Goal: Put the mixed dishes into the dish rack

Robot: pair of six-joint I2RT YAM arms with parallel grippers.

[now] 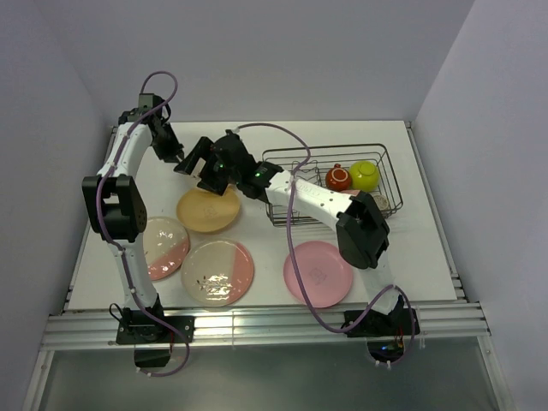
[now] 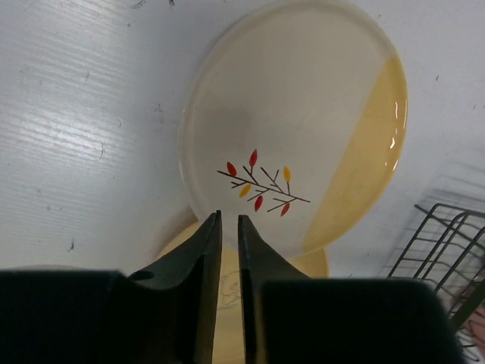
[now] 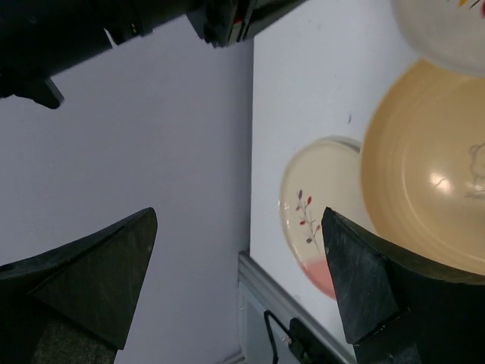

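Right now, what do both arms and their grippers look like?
The left arm and right arm have white links, black joints and purple cables alongside; the right shows a green light. The left gripper and right gripper are black, with tapering wedge-shaped fingers.

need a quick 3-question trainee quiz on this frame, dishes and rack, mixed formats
1. True or false: the dark red mug stands on the table outside the dish rack.
2. The right gripper is: A) shut on a plate; B) open and empty; C) shut on a cup.
3. Fill in: the left wrist view looks down on a sprig-patterned plate, cream and ____.
Key: 1 false, the mug sits inside the rack beside the lime-yellow bowl. 2 B. 3 yellow.
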